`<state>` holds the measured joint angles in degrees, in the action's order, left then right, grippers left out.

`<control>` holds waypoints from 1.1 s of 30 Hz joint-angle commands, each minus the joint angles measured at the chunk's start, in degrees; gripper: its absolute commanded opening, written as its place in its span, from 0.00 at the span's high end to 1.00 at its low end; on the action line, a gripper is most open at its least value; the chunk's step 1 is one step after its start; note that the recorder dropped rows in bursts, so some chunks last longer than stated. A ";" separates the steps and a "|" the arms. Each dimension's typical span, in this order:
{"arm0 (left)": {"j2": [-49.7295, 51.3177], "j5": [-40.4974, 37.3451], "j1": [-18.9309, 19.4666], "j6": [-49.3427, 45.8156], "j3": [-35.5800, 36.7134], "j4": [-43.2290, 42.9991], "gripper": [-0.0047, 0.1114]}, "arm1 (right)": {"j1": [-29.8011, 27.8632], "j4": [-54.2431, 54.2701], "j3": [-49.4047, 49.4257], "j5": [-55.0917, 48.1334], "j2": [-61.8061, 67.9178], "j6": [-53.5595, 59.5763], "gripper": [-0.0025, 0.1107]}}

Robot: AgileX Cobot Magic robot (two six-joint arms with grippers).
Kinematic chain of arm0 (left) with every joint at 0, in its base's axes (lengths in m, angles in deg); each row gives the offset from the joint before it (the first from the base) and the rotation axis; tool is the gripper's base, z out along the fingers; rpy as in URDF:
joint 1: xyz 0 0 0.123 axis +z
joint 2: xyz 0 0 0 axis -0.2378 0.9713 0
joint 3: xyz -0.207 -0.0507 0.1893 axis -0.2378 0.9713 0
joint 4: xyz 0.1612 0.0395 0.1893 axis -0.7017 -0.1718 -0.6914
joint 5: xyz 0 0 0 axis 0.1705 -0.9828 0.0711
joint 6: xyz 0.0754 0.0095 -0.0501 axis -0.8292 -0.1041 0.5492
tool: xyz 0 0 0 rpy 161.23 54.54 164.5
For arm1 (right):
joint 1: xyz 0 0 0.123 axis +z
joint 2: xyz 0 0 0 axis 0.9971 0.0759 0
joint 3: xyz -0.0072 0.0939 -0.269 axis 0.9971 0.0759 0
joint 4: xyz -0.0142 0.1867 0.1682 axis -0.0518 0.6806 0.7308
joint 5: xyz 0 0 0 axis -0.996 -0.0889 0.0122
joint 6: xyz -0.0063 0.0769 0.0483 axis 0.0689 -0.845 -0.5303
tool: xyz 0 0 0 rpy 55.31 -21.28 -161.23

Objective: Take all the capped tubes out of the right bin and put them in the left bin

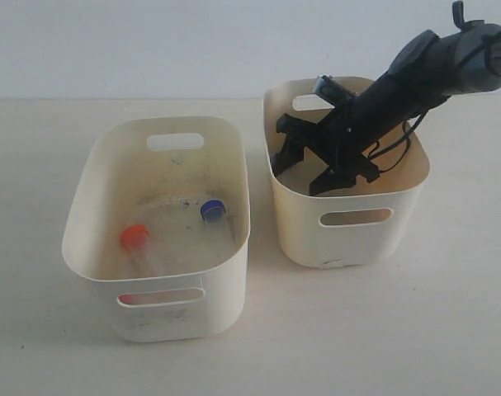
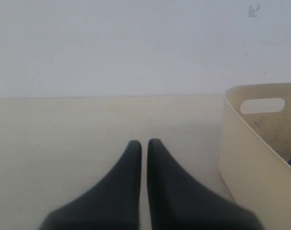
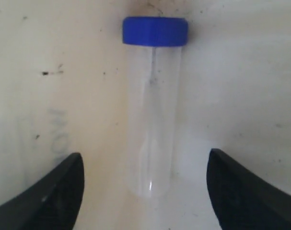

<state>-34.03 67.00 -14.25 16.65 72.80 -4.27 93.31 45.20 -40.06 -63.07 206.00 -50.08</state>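
1. The table (image 1: 399, 330) is a pale, bare-looking surface running from the front edge of the exterior view back to the wall.
2. Nearest the camera stands the left bin (image 1: 163, 318), pale cream, with a slot handle in its front wall and dark scuffs on its inside.
3. Three capped tubes can be seen on its floor, one only as an orange cap through the front slot. Of the other two, the orange-capped tube (image 1: 139, 241) is toward the front left, and the blue-capped tube (image 1: 213, 211) lies a little behind it and to its right; the two are apart.
4. The left gripper (image 2: 144, 143) shows only in its own wrist view. Its dark fingers are drawn together with just a thin slit between them and have hold of nothing. It sits well above the table, outside the left bin (image 2: 250, 158) and just beside it.
5. Farther back and to the right stands the right bin (image 1: 349, 243), yellower, apart from the left bin.
6. The right gripper (image 1: 298, 177) reaches down into this bin on its slanted dark arm.
7. In the right wrist view that gripper (image 3: 144, 160) is spread wide. The second blue-capped tube (image 3: 154, 115) lies flat on the speckled bin floor (image 3: 241, 96) between the fingers — neither finger touches it, so nothing is gripped.
8. Behind everything is a plain pale wall (image 1: 151, 41).
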 commanded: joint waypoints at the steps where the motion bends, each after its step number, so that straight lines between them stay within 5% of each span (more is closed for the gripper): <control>1: 0.20 0.44 -0.06 0.23 -0.22 0.13 0.92 | 1.04 -1.45 -0.32 1.73 0.00 -2.10 0.37; 28: 0.20 0.44 -0.06 0.23 -0.22 0.13 0.92 | 3.55 -8.97 -0.32 6.37 4.55 -6.96 0.47; 33: 0.20 0.44 -0.06 0.23 -0.22 0.13 0.92 | 3.64 -9.68 -0.32 6.26 4.55 -7.31 0.71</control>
<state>-34.03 67.00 -14.25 16.65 72.80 -4.27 96.42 38.35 -41.14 -57.39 208.37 -57.40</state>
